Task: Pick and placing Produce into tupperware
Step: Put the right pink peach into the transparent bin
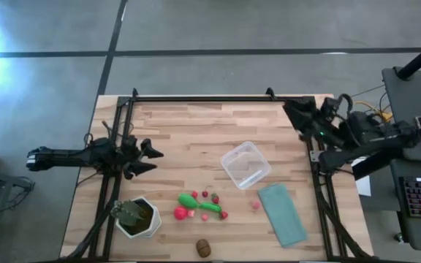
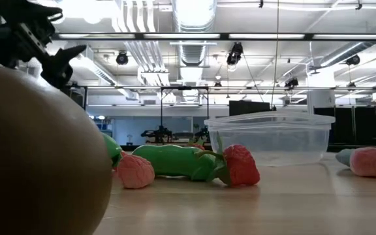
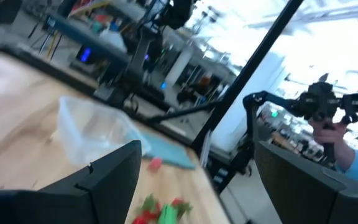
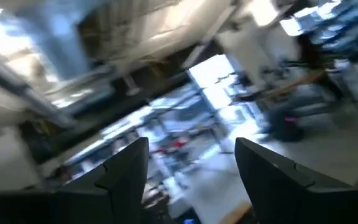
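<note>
The clear squarish tupperware (image 1: 245, 164) stands on its base right of the table's middle, and also shows in the low view (image 2: 273, 137) and the left wrist view (image 3: 92, 127). The produce lies near the table's near edge: a green elongated piece (image 1: 196, 202), a red round one (image 1: 180, 212), tiny red berries (image 1: 215, 198), a pink piece (image 1: 255, 206) and a brown oval (image 1: 205, 248). My left gripper (image 1: 152, 159) hovers open over the table's left part, above and beyond the produce, and holds nothing. My right gripper (image 1: 298, 113) is raised at the far right corner, open (image 4: 191, 174), facing the room.
A flat teal rectangle (image 1: 282, 212) lies right of the tupperware. A white pot with a green plant (image 1: 137, 217) stands at the near left. Black frame rails (image 1: 196, 98) run along the table's far, left and right edges. A person's hand (image 3: 328, 127) shows beyond the table.
</note>
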You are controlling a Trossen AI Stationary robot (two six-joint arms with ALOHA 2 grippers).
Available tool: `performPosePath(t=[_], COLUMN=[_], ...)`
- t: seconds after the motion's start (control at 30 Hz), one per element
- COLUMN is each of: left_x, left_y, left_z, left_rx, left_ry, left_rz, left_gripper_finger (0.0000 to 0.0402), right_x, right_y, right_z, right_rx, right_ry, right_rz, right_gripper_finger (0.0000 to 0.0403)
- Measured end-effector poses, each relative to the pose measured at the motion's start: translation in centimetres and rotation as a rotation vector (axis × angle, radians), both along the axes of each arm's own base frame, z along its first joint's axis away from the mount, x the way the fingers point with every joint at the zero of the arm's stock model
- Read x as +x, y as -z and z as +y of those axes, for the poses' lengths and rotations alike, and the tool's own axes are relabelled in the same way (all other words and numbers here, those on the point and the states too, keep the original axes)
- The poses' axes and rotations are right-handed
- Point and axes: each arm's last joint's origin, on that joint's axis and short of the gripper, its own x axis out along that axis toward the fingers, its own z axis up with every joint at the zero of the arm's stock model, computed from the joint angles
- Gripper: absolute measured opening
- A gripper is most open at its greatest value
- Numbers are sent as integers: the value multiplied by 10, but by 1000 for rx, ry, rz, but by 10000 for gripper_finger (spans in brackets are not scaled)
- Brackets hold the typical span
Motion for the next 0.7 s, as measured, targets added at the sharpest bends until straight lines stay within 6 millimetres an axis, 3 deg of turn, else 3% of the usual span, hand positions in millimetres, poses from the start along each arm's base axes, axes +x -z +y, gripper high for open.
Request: performPosePath(t=[0.07, 0.13, 0.27, 0.43, 0.57, 0.7], left_x=[0, -1, -1, -1, -1, -2], left_y=[-3, -5, -6, -4, -4, -4], left_z=[0, 0, -1, -3, -5, -7], left_rx=[0, 0, 3, 16, 26, 33], left_ry=[0, 0, 20, 109, 180, 230], left_rz=[-32, -55, -59, -44, -41, -41], left_gripper_finger=[299, 299, 299, 299, 299, 299], right_x=[19, 37, 58, 90, 127, 145], right_y=[-12, -14, 2, 40, 69, 109], right_z=[3, 6, 11, 31, 63, 94], right_rx=[50, 65, 261, 441, 378, 255], right_ry=[2, -21, -32, -130, -276, -336], right_rz=[82, 270, 708, 1226, 1446, 1750], right_gripper_finger=[226, 221, 217, 217, 217, 217])
